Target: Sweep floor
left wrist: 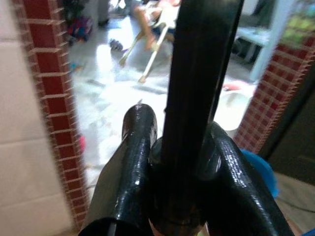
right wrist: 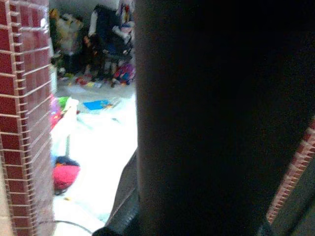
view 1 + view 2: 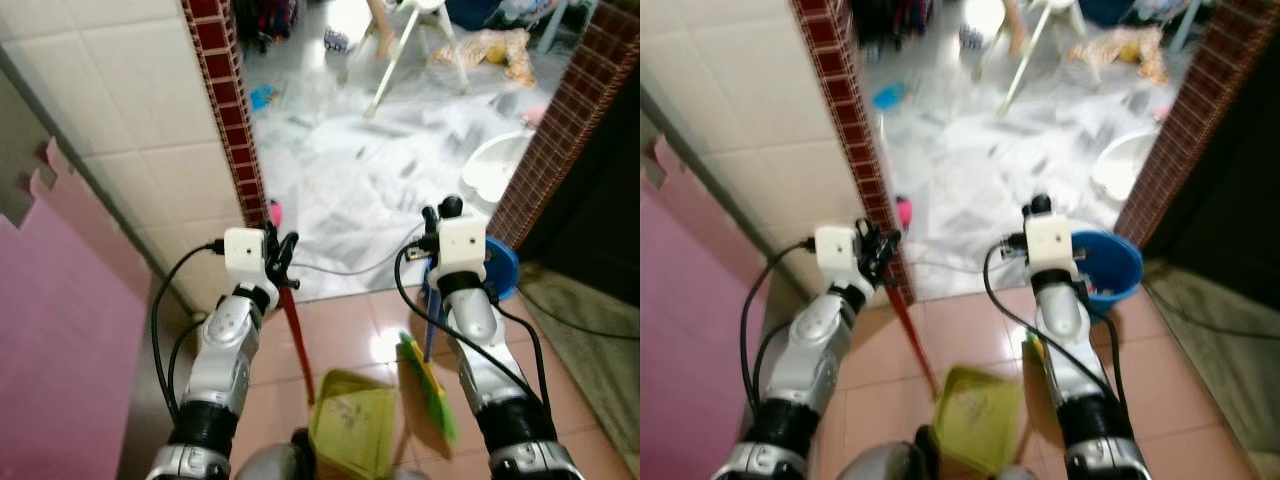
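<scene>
My left gripper (image 3: 283, 252) is shut on the red handle (image 3: 298, 340) of a yellow-green dustpan (image 3: 352, 425) that rests on the pink tiles by my feet. In the left wrist view both fingers (image 1: 129, 167) clamp that handle (image 1: 197, 98), which looks dark there. My right gripper (image 3: 440, 212) is shut on the blue handle (image 3: 430, 330) of a broom, whose green bristle head (image 3: 432, 392) sits on the floor right of the dustpan. In the right wrist view the handle (image 2: 206, 118) stands as a dark bar close to the lens.
I face a doorway between two red brick-tiled pillars (image 3: 235, 120) (image 3: 565, 120). Beyond it are a pale floor, a white chair (image 3: 415, 40), a white basin (image 3: 495, 165) and scattered toys. A blue bucket (image 3: 505, 268) stands behind my right arm. Pink foam mat (image 3: 50, 330) at left.
</scene>
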`<state>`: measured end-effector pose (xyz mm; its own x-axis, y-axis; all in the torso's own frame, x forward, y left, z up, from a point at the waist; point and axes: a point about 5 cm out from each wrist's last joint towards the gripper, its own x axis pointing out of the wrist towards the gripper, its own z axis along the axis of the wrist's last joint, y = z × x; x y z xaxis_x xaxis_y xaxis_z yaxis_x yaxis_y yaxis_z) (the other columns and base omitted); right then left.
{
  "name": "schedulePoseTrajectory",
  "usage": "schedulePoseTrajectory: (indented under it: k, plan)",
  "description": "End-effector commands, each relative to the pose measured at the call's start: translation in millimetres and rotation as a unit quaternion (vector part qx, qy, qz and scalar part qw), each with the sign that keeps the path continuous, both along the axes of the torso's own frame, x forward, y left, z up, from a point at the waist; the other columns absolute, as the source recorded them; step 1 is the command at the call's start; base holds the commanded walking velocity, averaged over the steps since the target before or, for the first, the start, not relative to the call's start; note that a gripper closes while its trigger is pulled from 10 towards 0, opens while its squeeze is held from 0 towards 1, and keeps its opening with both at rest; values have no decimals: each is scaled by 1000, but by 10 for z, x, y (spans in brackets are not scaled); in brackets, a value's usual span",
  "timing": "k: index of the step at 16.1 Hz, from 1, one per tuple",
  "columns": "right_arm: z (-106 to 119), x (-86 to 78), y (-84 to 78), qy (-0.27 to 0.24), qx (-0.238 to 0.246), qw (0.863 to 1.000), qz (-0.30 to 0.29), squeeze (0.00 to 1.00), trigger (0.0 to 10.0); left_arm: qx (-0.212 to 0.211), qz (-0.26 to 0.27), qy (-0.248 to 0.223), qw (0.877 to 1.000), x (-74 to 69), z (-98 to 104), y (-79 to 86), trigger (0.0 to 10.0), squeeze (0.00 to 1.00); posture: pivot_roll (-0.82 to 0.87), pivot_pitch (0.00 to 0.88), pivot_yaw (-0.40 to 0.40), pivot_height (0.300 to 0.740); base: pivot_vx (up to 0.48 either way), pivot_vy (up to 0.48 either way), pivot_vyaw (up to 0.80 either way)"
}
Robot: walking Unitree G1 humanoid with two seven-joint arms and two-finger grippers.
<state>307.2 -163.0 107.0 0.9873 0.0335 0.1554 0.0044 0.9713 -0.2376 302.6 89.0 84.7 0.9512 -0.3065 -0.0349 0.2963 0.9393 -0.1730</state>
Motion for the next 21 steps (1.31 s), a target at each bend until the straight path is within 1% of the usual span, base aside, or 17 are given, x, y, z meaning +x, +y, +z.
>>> schedulePoseTrajectory:
  k: [1,4,7,8,9,10,12,13,14,15,17,19,21]
  plan:
    - [134,14,-7,-31,-18,999,7,0,10000,-13,-5,-13,1000,43,86,-22,10000,0,-82,0,65,740,0,-465,0]
    - [140,8,-7,-35,-24,999,8,0,10000,-13,-2,-13,1000,49,85,-11,10000,0,-87,0,82,740,0,-467,0]
    - [214,43,4,-50,-28,998,12,0,10000,-14,-3,-14,1000,59,93,-10,10000,0,-88,0,87,740,0,-412,0]
    - [222,43,5,-52,-29,998,13,0,10000,-17,-2,-17,1000,66,104,-12,10000,0,-88,0,87,740,0,0,0]
    - [233,27,2,-55,-36,998,16,0,10000,-23,12,-27,999,79,141,17,10000,0,-88,0,86,740,0,0,0]
    - [247,12,-4,-60,-44,997,18,0,10000,-16,15,-35,999,87,165,31,10000,0,-88,0,86,740,0,0,0]
    - [358,-36,-8,-89,-73,993,30,0,10000,-27,29,-59,998,110,283,90,10000,0,-90,0,83,740,0,0,0]
    - [401,-53,-33,-97,-75,992,27,0,10000,-26,39,-70,996,112,328,129,10000,0,-94,0,82,740,0,0,0]
    - [435,-76,-91,-100,-76,992,23,0,10000,-30,53,-83,995,108,386,200,10000,0,-96,0,80,740,0,0,0]
    - [417,-80,-123,-95,-77,992,18,0,10000,-26,57,-85,994,106,390,219,10000,0,-97,0,78,740,0,0,0]
    - [366,-90,-199,-83,-80,993,7,0,10000,-33,77,-89,993,106,399,296,10000,0,-97,0,75,740,0,0,0]
    - [378,-94,-214,-82,-81,993,4,0,10000,-39,94,-93,990,114,428,348,10000,0,-99,0,71,740,0,0,0]
    - [412,-98,-220,-85,-82,993,2,0,10000,-46,107,-101,988,119,506,382,10000,0,-100,0,66,740,0,0,-431]
